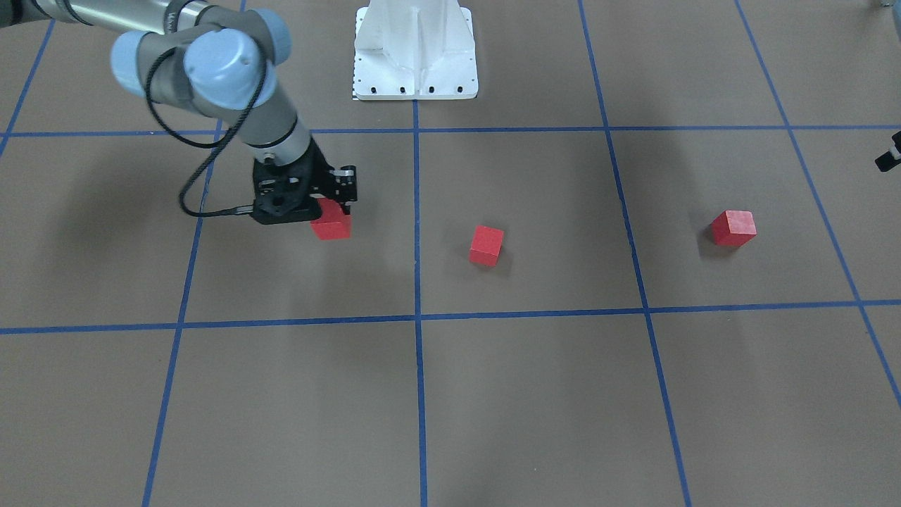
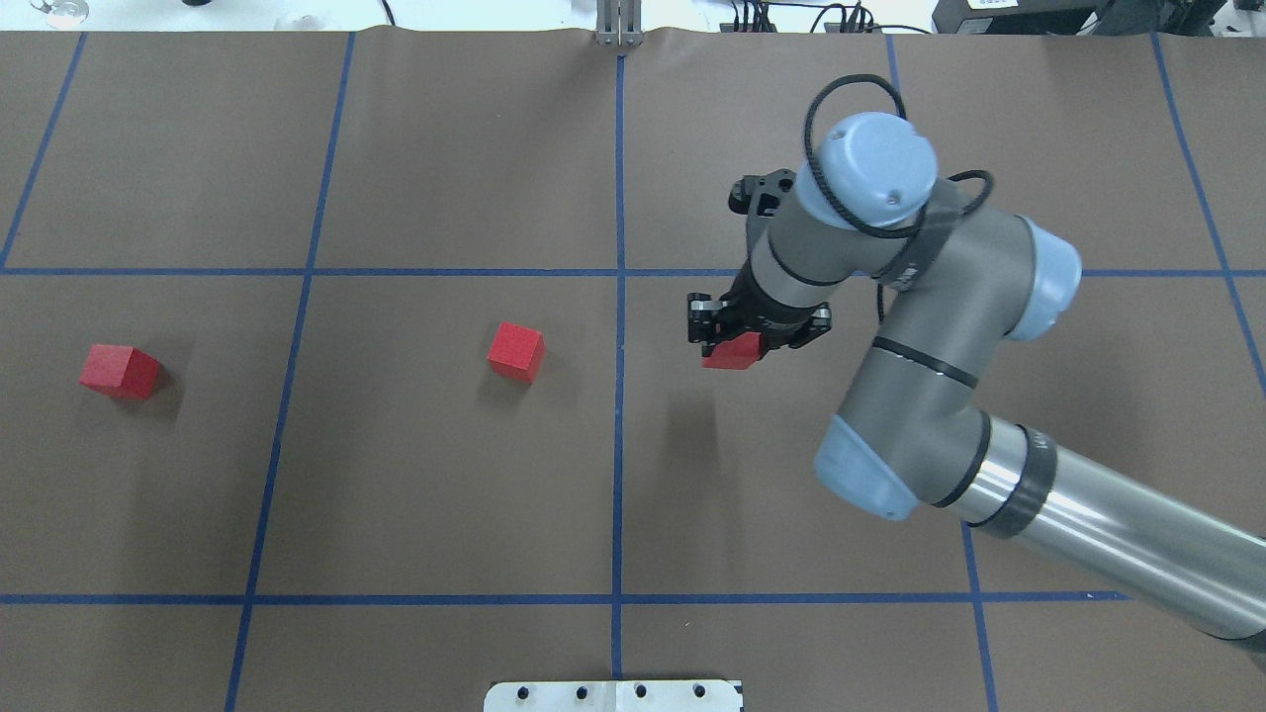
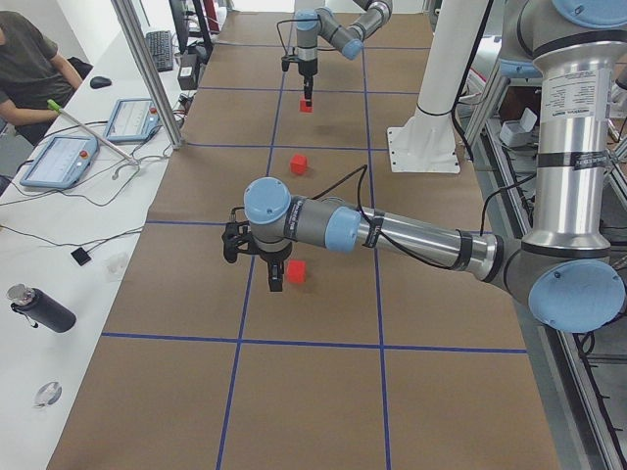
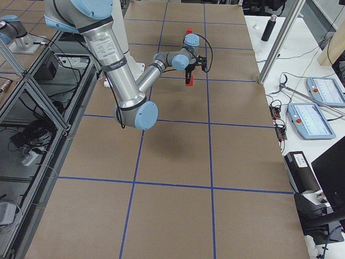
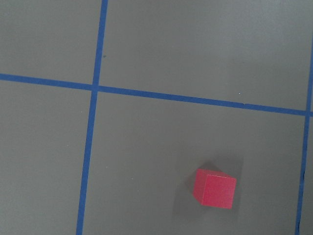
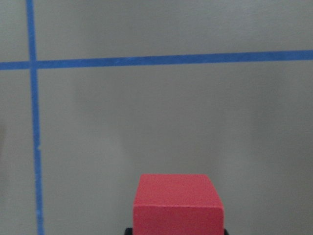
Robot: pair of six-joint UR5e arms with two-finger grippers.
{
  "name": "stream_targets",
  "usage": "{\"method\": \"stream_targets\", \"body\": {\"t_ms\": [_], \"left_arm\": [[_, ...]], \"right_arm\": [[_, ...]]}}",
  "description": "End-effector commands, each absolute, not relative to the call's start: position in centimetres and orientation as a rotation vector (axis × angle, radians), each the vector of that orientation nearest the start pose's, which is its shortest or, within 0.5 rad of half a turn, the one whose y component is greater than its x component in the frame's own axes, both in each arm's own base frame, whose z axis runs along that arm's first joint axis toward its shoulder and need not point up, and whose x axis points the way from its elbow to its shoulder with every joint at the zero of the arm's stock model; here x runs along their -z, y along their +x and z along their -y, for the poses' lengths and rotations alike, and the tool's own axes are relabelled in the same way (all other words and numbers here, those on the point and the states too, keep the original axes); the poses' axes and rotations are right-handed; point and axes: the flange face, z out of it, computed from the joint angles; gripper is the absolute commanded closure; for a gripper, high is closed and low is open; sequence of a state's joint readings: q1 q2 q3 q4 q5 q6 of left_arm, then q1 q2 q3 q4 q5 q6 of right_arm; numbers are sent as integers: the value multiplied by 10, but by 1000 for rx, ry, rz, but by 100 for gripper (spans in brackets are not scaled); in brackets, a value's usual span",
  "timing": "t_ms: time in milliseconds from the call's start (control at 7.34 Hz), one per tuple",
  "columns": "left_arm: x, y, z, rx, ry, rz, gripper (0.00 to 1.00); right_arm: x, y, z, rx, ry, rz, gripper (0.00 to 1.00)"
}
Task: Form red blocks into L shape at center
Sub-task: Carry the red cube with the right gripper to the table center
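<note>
- Red block [image 2: 733, 354] sits clamped in right gripper [image 2: 736, 346], lifted, apart from middle block [image 2: 515, 351].
- Lower it flush against middle block, faces squared, then release.

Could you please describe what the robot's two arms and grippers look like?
Both the right arm and the left arm are silver-grey tubes with pale blue round joint caps. A black cable loops outside the right arm's wrist. The right gripper and left gripper are black.
</note>
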State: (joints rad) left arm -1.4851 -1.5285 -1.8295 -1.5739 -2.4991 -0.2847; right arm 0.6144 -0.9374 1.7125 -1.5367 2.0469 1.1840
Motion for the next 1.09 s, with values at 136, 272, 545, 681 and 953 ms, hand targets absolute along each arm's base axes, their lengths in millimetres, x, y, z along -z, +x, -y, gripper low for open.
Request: {"method": "stream_targets", "body": {"t_ms": [136,272,545,681,953], "left_arm": [[-539,-6,479,75,25,-947,0],[-538,-4,479,72,24,-949,0],[-541,-4,478,85,13,-947,0],[-540,-4,478,84,14,-948,0],[-541,-4,478,87,12,-947,0]], "right_arm": [[-174,-583,438,-55,-32,863,100],[-183,-599,433,-58,-28,832,100],[-186,-605,427,-95,-45,836,100],[-188,-609,423,-93,-52,834,100],[-187,-613,423,-90,-51,834,100]]}}
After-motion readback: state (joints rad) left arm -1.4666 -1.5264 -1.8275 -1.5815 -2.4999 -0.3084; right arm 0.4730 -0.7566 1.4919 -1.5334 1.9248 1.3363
